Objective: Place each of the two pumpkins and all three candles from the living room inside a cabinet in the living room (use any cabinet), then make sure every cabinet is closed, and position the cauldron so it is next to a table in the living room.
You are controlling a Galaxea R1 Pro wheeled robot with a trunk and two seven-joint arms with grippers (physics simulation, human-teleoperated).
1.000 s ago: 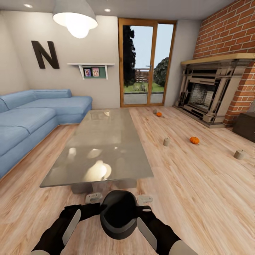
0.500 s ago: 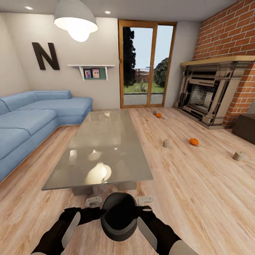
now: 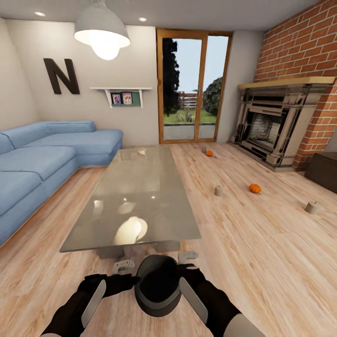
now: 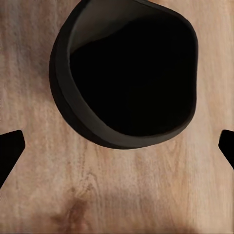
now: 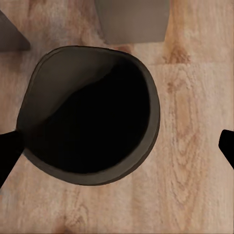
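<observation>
Nearest to the robot, the black cauldron [image 3: 157, 285] sits between its two forearms, just off the near short edge of the glass-topped table [image 3: 140, 187]. From the left wrist camera, the left gripper [image 4: 117, 146] has its fingertips spread wide at the far sides of the frame, with the cauldron's dark open mouth [image 4: 127, 73] beyond them over the wood floor [image 3: 262, 262]. The right gripper [image 5: 117, 146] is likewise spread open, the cauldron [image 5: 90, 114] lying partly between its tips, and neither pincer is closed on the rim. Whether the pot rests on the floor or is carried on the arms I cannot tell.

Further out, to the right of the table's long edge, a beige candle [image 3: 218, 190] stands on the floor, with a pumpkin [image 3: 254, 188] near it and a second candle [image 3: 312, 207] off toward the right wall. Beyond those, near the fireplace [image 3: 274, 124] and the glass door [image 3: 193, 84], lie the second pumpkin [image 3: 209, 152] and, just beside it, the third candle [image 3: 204, 149]. A dark brown unit [image 3: 323, 171] at the right edge looks like the cabinet.

By my reckoning the cauldron is already about where it belongs, beside the table. All five small things are still loose on the floor, so the whole fetching and shutting-away part is left.
</observation>
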